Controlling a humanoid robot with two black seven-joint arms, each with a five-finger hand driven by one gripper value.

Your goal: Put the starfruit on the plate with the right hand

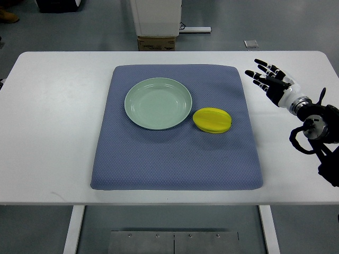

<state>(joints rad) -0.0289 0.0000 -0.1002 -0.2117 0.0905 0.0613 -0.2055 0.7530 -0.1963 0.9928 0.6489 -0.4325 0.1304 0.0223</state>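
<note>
A yellow starfruit [212,120] lies on the blue mat [175,159], just right of a pale green plate [158,103]. The plate holds nothing. My right hand [269,79] hovers over the white table at the right, beyond the mat's right edge and up-right of the starfruit. Its fingers are spread and hold nothing. The left arm does not show.
The white table [53,132] carries the mat in its middle. A cardboard box [157,43] and a white stand sit on the floor beyond the table's far edge. A black cable loops at my right wrist [307,129].
</note>
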